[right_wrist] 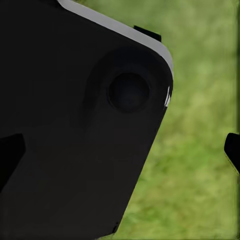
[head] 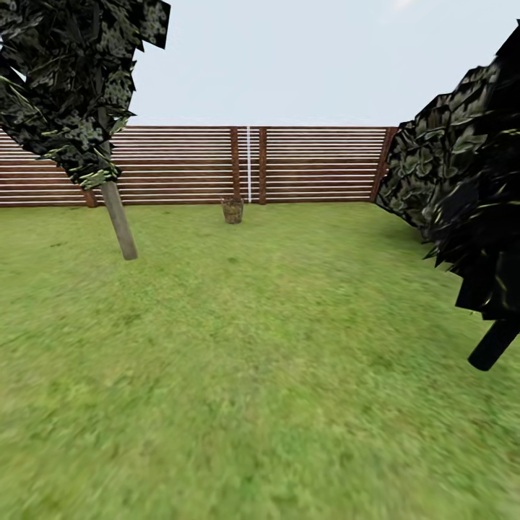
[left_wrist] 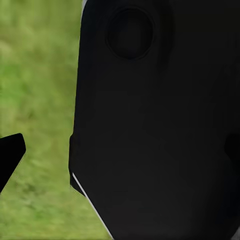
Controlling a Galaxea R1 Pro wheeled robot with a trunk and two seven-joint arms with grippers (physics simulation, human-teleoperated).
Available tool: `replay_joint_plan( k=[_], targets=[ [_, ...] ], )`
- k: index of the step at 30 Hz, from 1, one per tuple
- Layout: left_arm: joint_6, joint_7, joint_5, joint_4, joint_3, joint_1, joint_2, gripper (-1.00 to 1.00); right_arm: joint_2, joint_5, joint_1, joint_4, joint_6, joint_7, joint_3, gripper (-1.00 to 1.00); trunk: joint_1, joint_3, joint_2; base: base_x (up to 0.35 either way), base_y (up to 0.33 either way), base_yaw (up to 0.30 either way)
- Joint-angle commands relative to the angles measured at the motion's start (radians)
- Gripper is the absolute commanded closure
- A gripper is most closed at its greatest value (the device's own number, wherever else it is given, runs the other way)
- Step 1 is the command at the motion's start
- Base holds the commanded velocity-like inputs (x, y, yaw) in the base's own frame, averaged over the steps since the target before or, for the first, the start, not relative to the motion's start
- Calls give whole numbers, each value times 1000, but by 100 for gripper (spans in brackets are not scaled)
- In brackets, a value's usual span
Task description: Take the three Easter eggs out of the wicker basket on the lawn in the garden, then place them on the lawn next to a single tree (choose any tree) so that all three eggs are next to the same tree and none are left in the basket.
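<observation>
The wicker basket (head: 232, 210) stands far off on the lawn (head: 260, 361), close to the fence. It is too small and distant for me to make out any Easter eggs in it. A tree (head: 119, 220) with a pale grey-beige trunk leans at the left, nearer than the basket, its blotched dark leaves above. In the left wrist view my left gripper (left_wrist: 120, 155) is open, its dark fingertips (left_wrist: 12, 157) at the frame edges, only the left one over grass, nothing between them. My right gripper (right_wrist: 120, 152) is open too, one fingertip (right_wrist: 233, 150) over grass.
A brown slatted fence (head: 310, 166) closes the garden at the back. A black-leaved tree with a thin black trunk (head: 493, 344) stands near at the right. A black rounded robot body part (left_wrist: 155, 130) sits beneath each wrist camera (right_wrist: 75, 125). Wide grass stretches toward the basket.
</observation>
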Motion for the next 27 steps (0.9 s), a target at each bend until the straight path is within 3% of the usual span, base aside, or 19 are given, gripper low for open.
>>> replay_joint_plan(
  k=[1, 27],
  targets=[
    [-2, 1, 1, 0, 4, 0, 0, -100, -1, 3, -1, 0, -3, 0, 1, -100, 1, -1, 0, 327, 0, 0],
    [-2, 1, 1, 0, 4, 0, 0, -100, -10, 10, 0, 0, -4, 0, 3, -100, 1, -1, 0, 327, 0, 117]
  ],
)
